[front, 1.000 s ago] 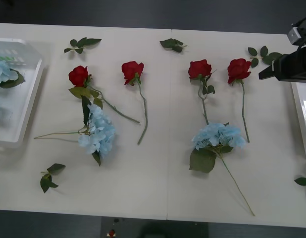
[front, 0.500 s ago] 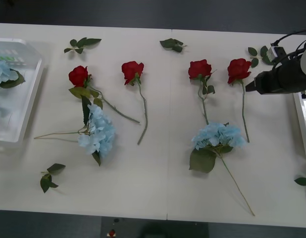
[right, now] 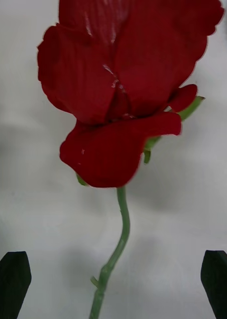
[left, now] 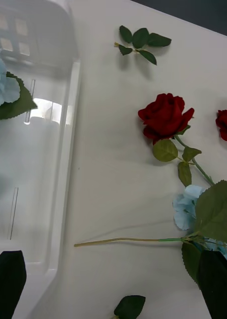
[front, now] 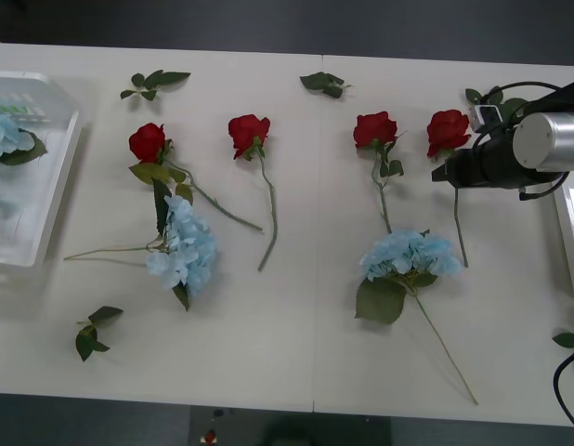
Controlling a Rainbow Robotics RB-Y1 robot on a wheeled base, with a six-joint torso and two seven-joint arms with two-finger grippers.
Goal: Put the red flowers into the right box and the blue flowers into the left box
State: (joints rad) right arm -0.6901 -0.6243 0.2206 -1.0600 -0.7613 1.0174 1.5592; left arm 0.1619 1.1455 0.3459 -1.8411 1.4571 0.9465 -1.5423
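Several red flowers lie in a row across the table; the rightmost rose (front: 448,130) lies just beyond my right gripper (front: 442,175). In the right wrist view that rose (right: 123,99) looms close, its stem (right: 121,234) running down between my open black fingers (right: 11,284). Two blue flowers (front: 182,246) (front: 408,254) lie on the table, and two more rest in the left box (front: 59,190). My left gripper (left: 113,289) hovers open over the left box's rim (left: 68,149). The right box (front: 558,214) shows at the right edge.
Loose green leaf sprigs lie at the back (front: 152,82) (front: 324,84) (front: 491,98), front left (front: 92,333) and far right (front: 567,340). The table's front edge runs along the bottom of the front view.
My right arm has swung in from the right edge, leftward and lower, bringing its gripper to the rightmost rose's stem just below the bud. The flowers have not moved.
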